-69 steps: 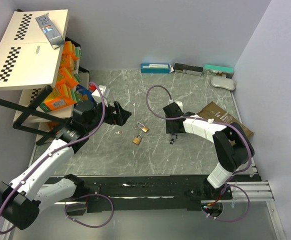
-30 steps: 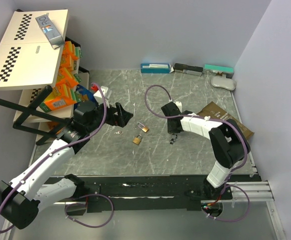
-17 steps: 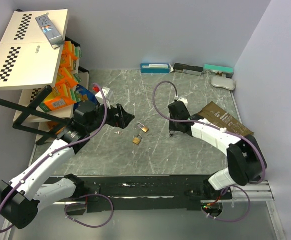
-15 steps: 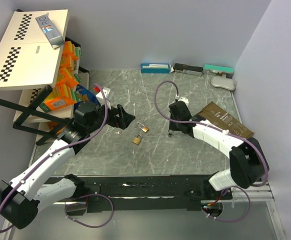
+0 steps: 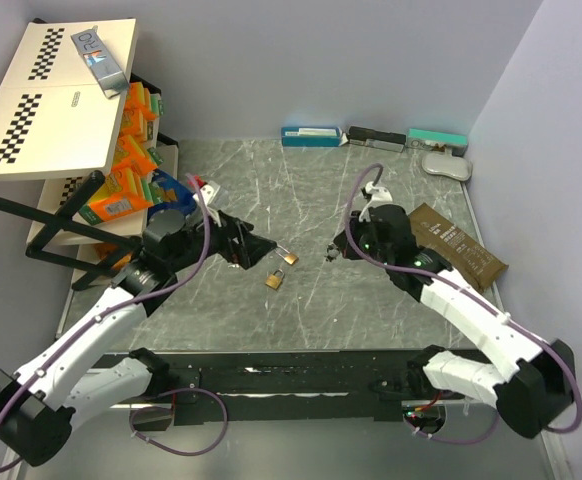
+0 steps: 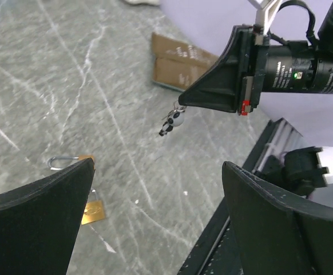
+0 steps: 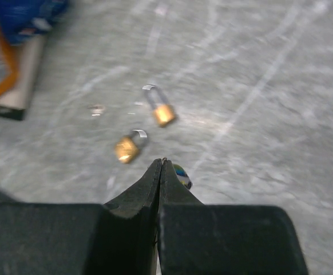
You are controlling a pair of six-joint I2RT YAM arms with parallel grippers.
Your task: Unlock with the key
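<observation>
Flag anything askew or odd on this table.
The upper padlock and lower padlock lie flat mid-table, pointing different ways. The right claw, shut, holds the key dangling loosely below its tips rather than clamped straight. A brown cardboard packet lies skewed at the table's right side. Nothing looks spilled or broken.

The counter [image 5: 301,190] is recorded as grey with pale veining, stone-like, smooth, and of low sheen. On the counter, one padlock [image 5: 285,257] and a second padlock [image 5: 274,280] are noted with brass-coloured metal bodies and bright, polished metal shackles. The left tool [image 6: 158,166] and the right tool [image 6: 182,105] are found in black plastic, matt and faintly grainy. The key [image 6: 171,121] is seen with a glossy dark-and-pale head; its material cannot be settled. The arm shells [image 5: 471,310] are judged smooth white plastic, slightly glossy. At the counter's right edge, a brown packet [image 5: 461,245] is noted as matt card.
</observation>
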